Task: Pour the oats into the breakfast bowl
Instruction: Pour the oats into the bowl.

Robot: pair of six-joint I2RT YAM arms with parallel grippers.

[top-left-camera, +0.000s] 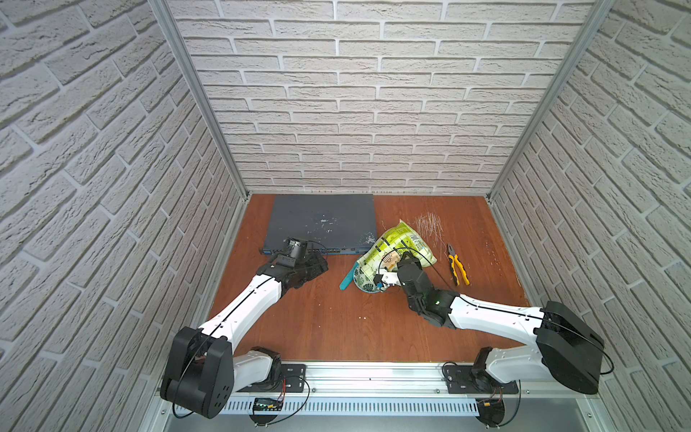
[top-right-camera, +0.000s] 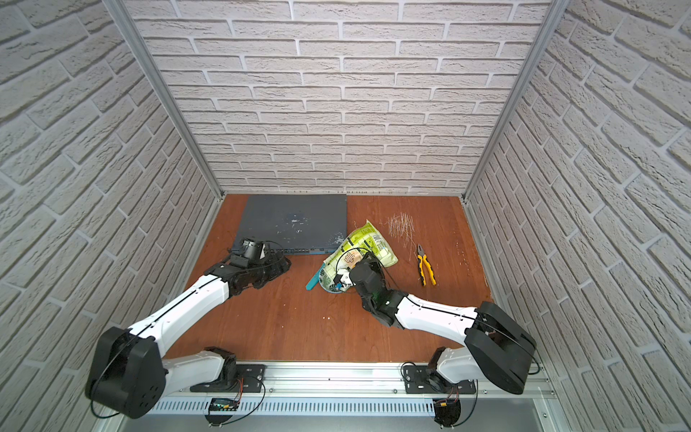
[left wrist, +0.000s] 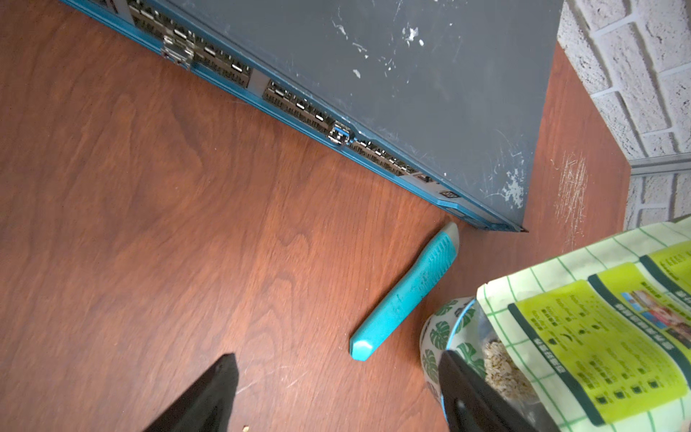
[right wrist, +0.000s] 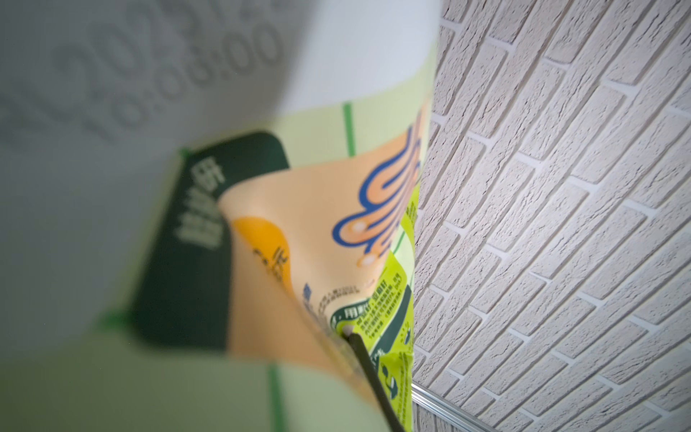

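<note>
Oats [left wrist: 501, 368] flaky beige, glossy crinkled pouch [top-left-camera: 405, 239], round leaf-print bowl [left wrist: 435, 336]

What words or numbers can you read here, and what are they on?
"10:08:00", blurry, so unsure: stamped on the pale end of the oats pouch.
Stamped row above it: too blurred.
White characters on its dark green band: too blurred.
Small print on its yellow-green labels: too small.
Tiny label on the network switch front: too small.
No writing seen on the bowl, teal cutter or pliers.
</note>
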